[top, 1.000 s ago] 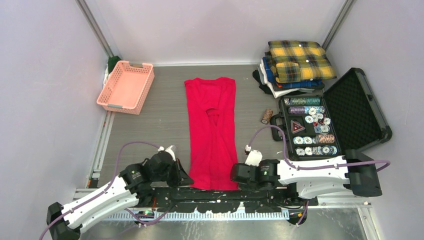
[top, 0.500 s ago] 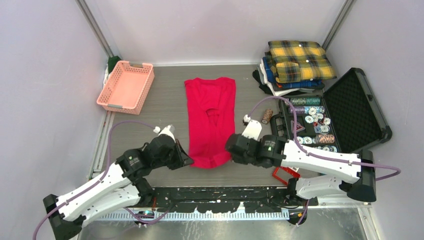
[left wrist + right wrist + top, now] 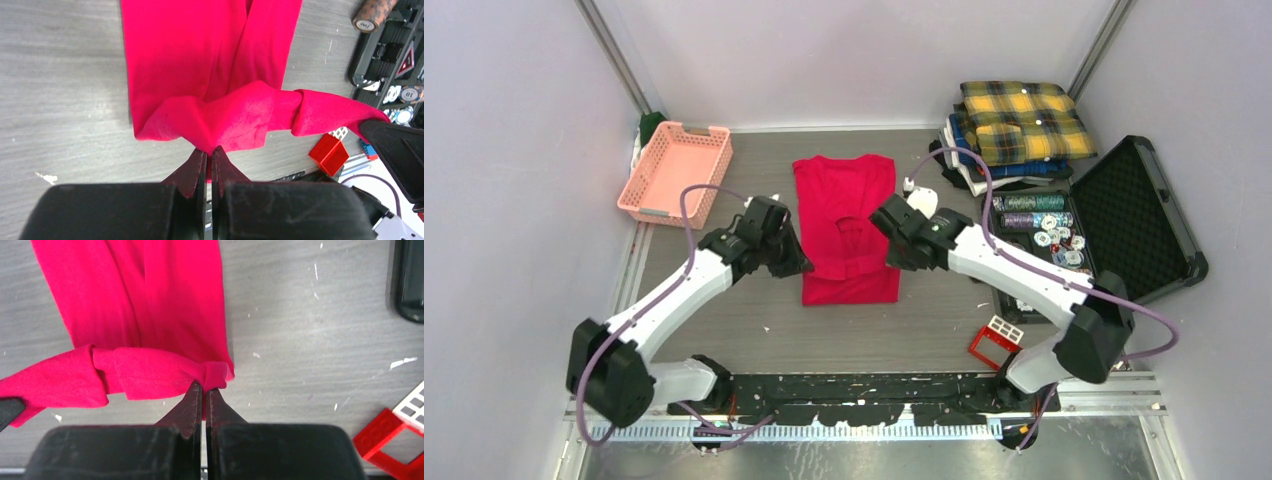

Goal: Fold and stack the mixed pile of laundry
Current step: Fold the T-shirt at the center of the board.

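Two robot arms hold up the near hem of a red T-shirt (image 3: 848,215) at the middle of the grey surface (image 3: 754,320). The left pincer (image 3: 206,154) is clenched on the hem's left corner and the right pincer (image 3: 202,386) on its right corner. The bunched hem stretches between them over the rest of the garment, which lies flat with its collar toward the far wall. A yellow plaid shirt (image 3: 1024,122) lies folded atop a stack (image 3: 964,160) of clothes at the far right, just beside an open case (image 3: 1144,215) of chips. A pink basket (image 3: 676,175) sits far left.
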Controlling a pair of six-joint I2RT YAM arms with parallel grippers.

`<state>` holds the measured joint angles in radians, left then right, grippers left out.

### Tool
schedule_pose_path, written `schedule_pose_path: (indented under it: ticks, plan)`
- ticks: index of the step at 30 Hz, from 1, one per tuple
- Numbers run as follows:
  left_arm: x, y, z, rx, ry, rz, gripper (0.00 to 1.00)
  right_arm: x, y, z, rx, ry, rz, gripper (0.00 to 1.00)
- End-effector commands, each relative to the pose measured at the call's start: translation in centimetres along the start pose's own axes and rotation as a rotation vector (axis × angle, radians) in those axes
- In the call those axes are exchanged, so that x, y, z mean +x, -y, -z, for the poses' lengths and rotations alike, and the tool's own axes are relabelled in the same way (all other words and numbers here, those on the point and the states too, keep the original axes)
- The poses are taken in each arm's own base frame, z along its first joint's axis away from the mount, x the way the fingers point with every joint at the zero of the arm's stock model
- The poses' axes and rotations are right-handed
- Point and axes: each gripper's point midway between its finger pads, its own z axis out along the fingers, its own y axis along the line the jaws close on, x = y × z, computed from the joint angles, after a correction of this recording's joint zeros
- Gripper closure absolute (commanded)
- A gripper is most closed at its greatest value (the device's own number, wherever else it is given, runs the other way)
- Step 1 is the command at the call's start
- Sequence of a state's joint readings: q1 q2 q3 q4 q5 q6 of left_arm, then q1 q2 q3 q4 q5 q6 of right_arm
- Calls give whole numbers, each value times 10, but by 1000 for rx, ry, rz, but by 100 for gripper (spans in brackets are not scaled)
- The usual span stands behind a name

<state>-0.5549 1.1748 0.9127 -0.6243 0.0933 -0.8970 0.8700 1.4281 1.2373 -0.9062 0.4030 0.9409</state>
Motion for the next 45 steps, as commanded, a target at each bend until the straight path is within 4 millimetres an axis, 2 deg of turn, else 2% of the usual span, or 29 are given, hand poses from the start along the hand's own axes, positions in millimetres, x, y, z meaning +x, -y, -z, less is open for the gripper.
schedule_pose_path:
  ticks: [1,6,10,16,27,29,31,33,35,39,41,43,45]
  plan:
    - [-41,22,-12,72,38,-88,100,-35,-15,-19,-14,27,63,99]
    - [-81,13,-37,19,48,-103,100,-57,-22,-50,3,-4,89,99]
    - [-103,7,-62,-2,24,-107,100,-74,-23,-74,32,-16,96,99]
    - [-120,2,-94,4,-30,-80,100,-88,-24,-112,34,-60,81,99]
    - [-140,-19,-127,-42,-45,-40,100,-101,-30,-155,11,-95,85,99]
    - [-141,-22,-132,-48,-59,-27,93,-102,-31,-163,1,-110,84,99]
    - [-144,-23,-135,-55,-68,-18,75,-105,-34,-168,-17,-124,74,95]
    - [-150,-25,-137,-68,-61,-11,55,-114,-34,-169,-22,-124,69,74]
    - [-158,-24,-132,-78,-47,-4,39,-129,-34,-166,-30,-104,59,60]
    - [-155,-16,-109,-82,-21,-48,9,-146,-32,-137,-39,-82,81,43]
    - [-147,-24,-92,-117,8,-87,2,-138,-21,-123,-28,-86,79,40]
    - [-136,-31,-71,-124,40,-107,0,-123,-12,-108,-39,-91,60,39]
    - [-116,-42,-59,-133,32,-114,0,-96,-6,-97,-71,-107,45,38]
